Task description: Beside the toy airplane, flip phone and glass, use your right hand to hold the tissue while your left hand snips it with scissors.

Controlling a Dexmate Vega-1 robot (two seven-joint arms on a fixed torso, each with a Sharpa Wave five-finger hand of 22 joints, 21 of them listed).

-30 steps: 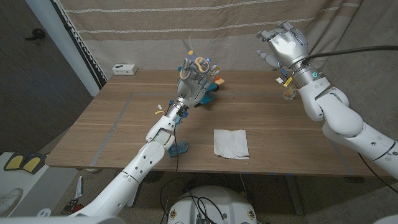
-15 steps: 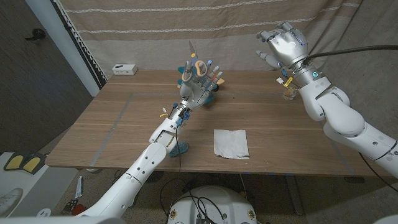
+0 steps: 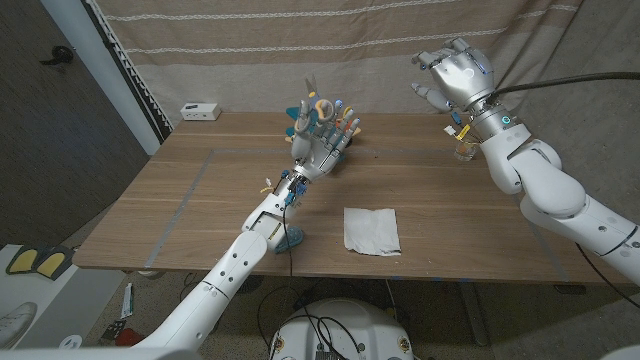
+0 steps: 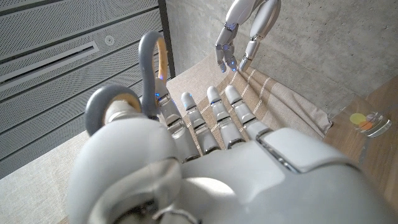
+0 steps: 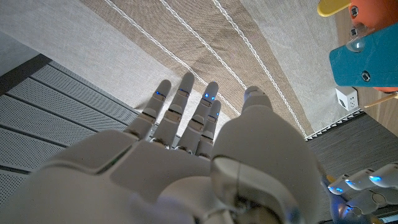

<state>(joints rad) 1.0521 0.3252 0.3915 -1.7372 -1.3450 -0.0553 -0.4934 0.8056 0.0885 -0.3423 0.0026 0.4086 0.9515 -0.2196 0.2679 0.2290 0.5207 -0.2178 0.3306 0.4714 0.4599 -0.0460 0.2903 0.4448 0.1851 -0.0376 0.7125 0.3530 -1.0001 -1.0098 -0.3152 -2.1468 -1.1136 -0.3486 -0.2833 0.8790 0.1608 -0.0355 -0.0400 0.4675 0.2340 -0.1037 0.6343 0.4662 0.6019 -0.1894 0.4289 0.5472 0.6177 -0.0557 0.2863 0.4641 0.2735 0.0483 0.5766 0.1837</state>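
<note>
My left hand (image 3: 322,142) is raised over the back middle of the table and grips grey scissors with orange-lined handles (image 3: 318,101), blades pointing up. The handle loops (image 4: 148,68) stick out beside its fingers (image 4: 211,118). Behind it the teal and orange toy airplane (image 3: 343,152) lies on the table, also seen as the airplane (image 5: 367,56). The white tissue (image 3: 372,230) lies flat near the front edge, apart from both hands. My right hand (image 3: 455,72) hangs high at the back right, fingers apart and holding nothing. The glass (image 3: 463,151) stands under it.
A small white box (image 3: 201,111) sits at the back left corner. A blue object (image 3: 290,238) lies by the front edge under my left forearm. A striped curtain (image 3: 300,40) hangs behind the table. The glass (image 4: 367,121) holds something yellow and orange.
My left hand has drifted slightly right with the scissors, and their blades have tilted a little. The right hand has stayed almost still.
</note>
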